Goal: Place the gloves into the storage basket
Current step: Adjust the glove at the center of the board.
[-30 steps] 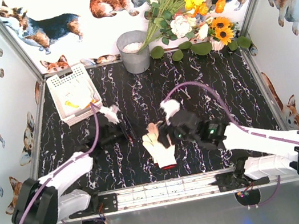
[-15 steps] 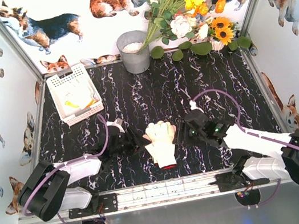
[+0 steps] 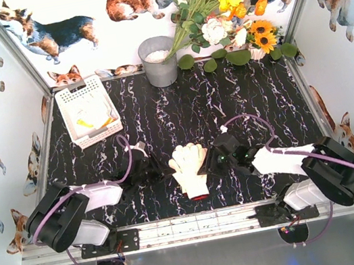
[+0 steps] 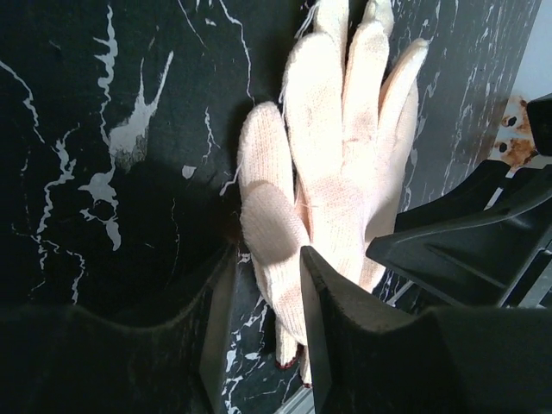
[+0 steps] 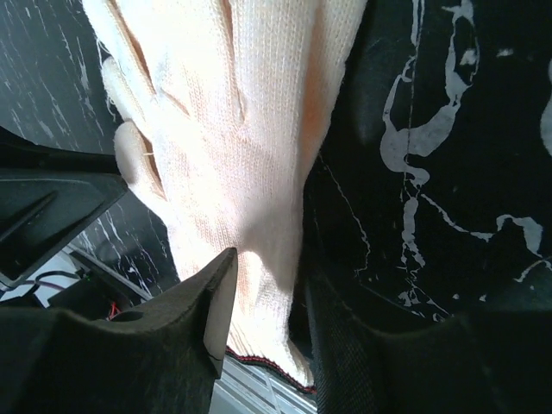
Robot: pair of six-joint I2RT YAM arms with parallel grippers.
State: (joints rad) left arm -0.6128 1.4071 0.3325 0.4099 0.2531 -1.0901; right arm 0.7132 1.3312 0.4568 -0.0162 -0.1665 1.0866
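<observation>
A white knit glove (image 3: pixel 189 169) with a red-edged cuff lies flat on the black marble table, front middle. My left gripper (image 3: pixel 164 171) is low at its left edge, my right gripper (image 3: pixel 204 163) low at its right edge. In the left wrist view the glove (image 4: pixel 341 164) runs between my open left gripper (image 4: pixel 263 336). In the right wrist view the glove (image 5: pixel 233 147) lies between my open right gripper (image 5: pixel 267 315). The white lattice storage basket (image 3: pixel 70 95) stands at the back left, with white and yellow gloves inside.
A grey metal bucket (image 3: pixel 159 61) stands at the back centre beside a bunch of flowers (image 3: pixel 223 7). The metal rail (image 3: pixel 200 226) of the table's front edge runs just below the glove's cuff. Printed walls close in left, right and back.
Both grippers have come down to the table and closed in on the glove from either side. The glove's fingers, partly hidden a second ago, now lie in view.
</observation>
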